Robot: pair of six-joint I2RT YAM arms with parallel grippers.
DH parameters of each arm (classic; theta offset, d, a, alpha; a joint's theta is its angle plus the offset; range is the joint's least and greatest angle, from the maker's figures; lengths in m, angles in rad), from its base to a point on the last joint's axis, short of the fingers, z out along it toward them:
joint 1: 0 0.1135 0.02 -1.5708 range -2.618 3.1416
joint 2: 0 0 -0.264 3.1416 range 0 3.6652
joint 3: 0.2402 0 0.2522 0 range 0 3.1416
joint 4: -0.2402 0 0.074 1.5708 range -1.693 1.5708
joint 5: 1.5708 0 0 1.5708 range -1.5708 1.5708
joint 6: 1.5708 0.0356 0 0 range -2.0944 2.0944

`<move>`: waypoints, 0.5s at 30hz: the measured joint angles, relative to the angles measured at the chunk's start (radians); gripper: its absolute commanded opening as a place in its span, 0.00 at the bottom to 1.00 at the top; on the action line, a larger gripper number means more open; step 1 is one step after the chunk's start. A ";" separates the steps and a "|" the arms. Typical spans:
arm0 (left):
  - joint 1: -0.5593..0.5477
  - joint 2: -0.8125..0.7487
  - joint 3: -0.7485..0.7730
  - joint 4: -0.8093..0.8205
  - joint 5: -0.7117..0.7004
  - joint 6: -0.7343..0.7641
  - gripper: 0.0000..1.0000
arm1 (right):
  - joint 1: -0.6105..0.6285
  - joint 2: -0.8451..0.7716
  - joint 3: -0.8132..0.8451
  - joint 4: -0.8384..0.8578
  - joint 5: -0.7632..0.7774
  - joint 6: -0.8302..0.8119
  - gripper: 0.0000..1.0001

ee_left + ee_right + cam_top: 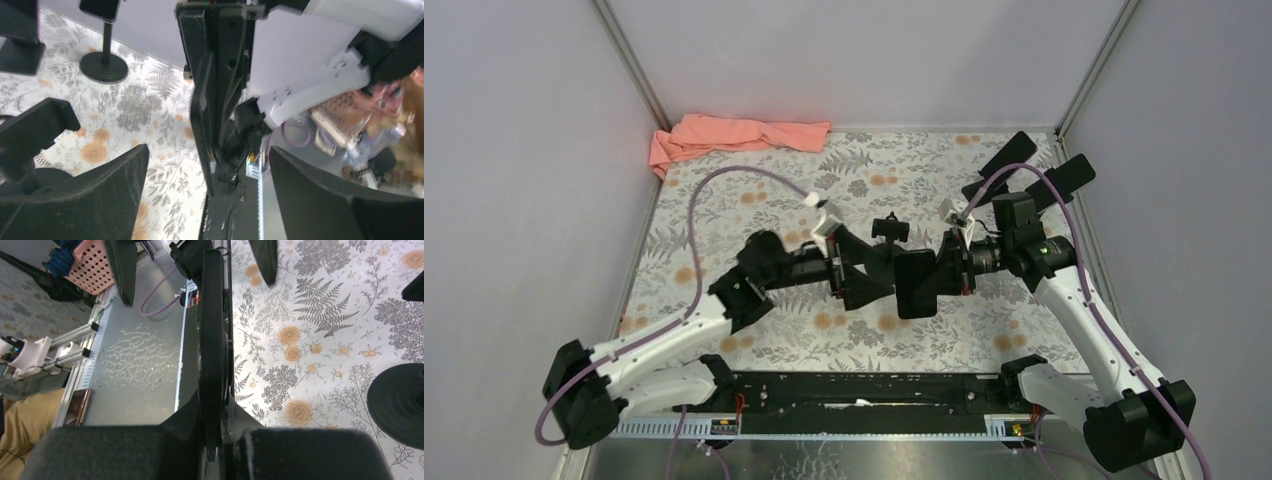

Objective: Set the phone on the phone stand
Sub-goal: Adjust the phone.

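Note:
The black phone (914,283) hangs in the air over the middle of the table, between the two arms. My right gripper (936,275) is shut on it; in the right wrist view the phone (212,340) stands edge-on, pinched at my right gripper (215,440). My left gripper (892,278) is open, its fingers (100,195) spread wide to either side of the phone's edge (202,115) without touching it. A small black phone stand (890,230) with a clamp head stands just behind the phone. Its clamp (37,127) shows at the left of the left wrist view.
Two taller stands (1009,160) (1064,178) stand at the back right, near the right wall. A pink cloth (734,135) lies crumpled at the back left corner. A round stand base (397,405) sits on the floral mat to the left of my right wrist.

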 measured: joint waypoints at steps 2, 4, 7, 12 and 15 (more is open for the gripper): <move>0.000 -0.088 -0.116 0.118 -0.061 -0.048 0.99 | -0.029 -0.015 -0.029 0.066 -0.037 0.067 0.00; -0.003 -0.180 -0.268 0.288 -0.135 -0.121 0.99 | -0.062 -0.035 -0.070 0.176 -0.079 0.177 0.00; -0.022 -0.200 -0.369 0.402 -0.194 -0.186 0.98 | -0.076 -0.035 -0.073 0.241 -0.093 0.245 0.00; -0.138 -0.112 -0.397 0.490 -0.280 -0.219 0.89 | -0.078 -0.017 -0.053 0.275 -0.093 0.296 0.00; -0.190 -0.025 -0.367 0.521 -0.315 -0.206 0.83 | -0.078 0.003 -0.035 0.282 -0.093 0.307 0.01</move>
